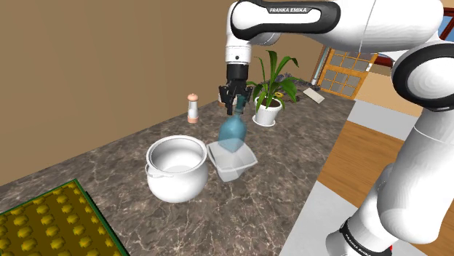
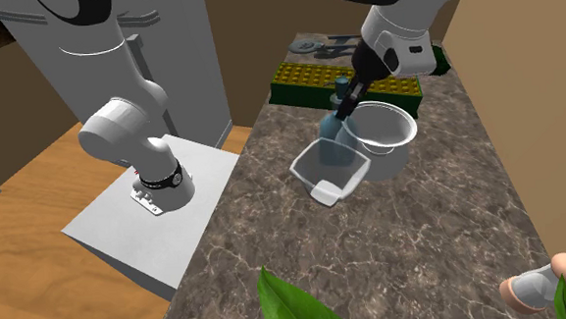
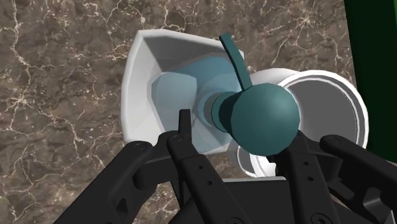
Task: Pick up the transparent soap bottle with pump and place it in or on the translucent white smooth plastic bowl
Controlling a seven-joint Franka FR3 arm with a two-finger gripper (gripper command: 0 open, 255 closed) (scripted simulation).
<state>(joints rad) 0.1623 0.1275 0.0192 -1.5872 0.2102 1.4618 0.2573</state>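
The transparent teal soap bottle [image 1: 233, 132] stands upright in the translucent white bowl [image 1: 234, 164] on the marble counter. My gripper [image 1: 236, 99] hovers right over its pump top, fingers on either side of the neck. In the wrist view the round pump head [image 3: 264, 118] sits between the fingers. The two visible fingers stand apart from the bottle's collar, so the gripper looks open and not clasping. In the second exterior view the bottle [image 2: 332, 147] shows through the bowl [image 2: 323, 173] below the gripper [image 2: 345, 102].
A white two-handled pot [image 1: 174, 169] stands touching or nearly touching the bowl. A green dimpled tray [image 1: 51, 222] lies beyond the pot. A small shaker [image 1: 193, 108] and a potted plant [image 1: 269, 91] stand farther along the counter [image 1: 291, 167].
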